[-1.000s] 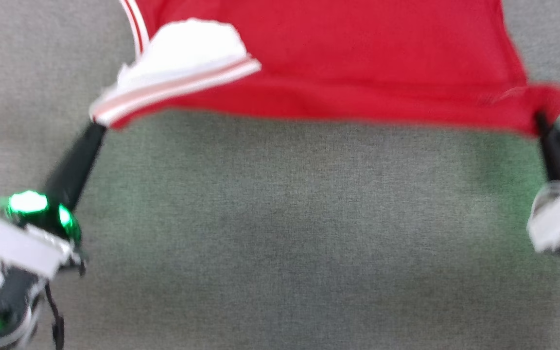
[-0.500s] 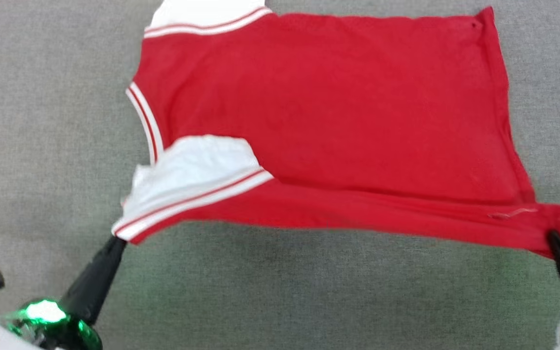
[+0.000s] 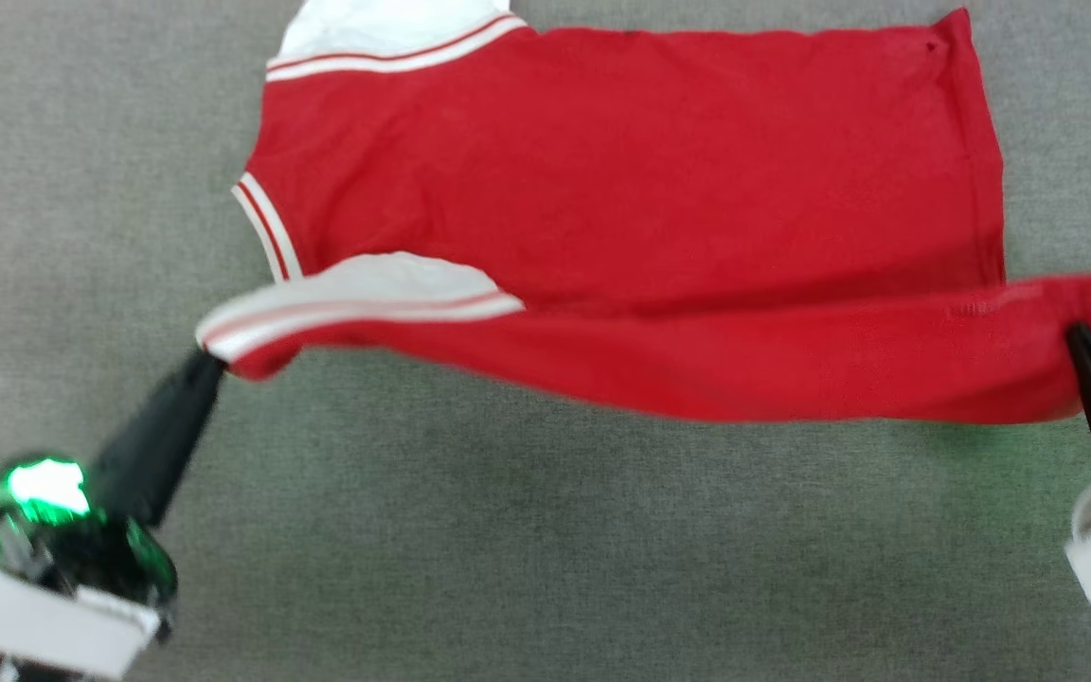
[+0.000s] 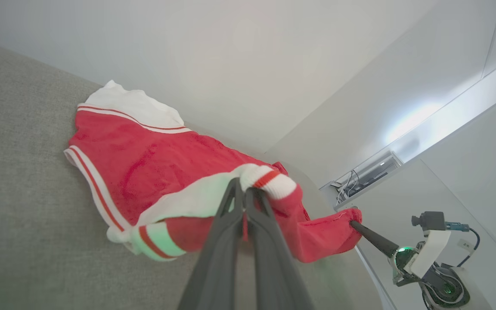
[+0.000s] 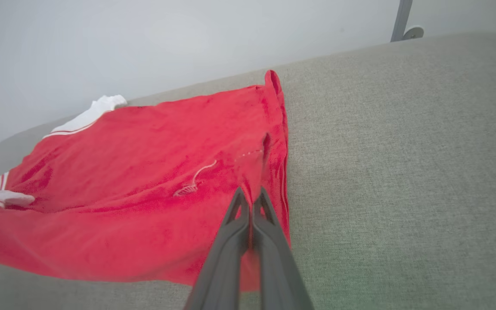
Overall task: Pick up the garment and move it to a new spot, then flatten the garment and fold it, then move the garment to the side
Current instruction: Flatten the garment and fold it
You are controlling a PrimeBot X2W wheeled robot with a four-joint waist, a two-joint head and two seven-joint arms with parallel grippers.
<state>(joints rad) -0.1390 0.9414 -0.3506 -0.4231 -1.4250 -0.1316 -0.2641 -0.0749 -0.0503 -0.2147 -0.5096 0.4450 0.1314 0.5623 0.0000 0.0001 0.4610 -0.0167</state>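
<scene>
Gripping the garment [image 3: 640,189], we have our left tool [image 3: 209,358] clamped tight on its striped white sleeve [image 3: 366,289] and our right tool [image 3: 1076,333] on a red hem corner, the rest lying flat near the far edge of the worktop [image 3: 545,568].

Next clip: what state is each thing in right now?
garment: far part flat on the grey surface, near edge lifted, stretched between both pincers.
left pincer: shut on the garment's striped sleeve cuff.
right pincer: shut on the garment's red hem corner.

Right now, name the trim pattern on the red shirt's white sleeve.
Sleeve trim: white with a red stripe; head view.
</scene>
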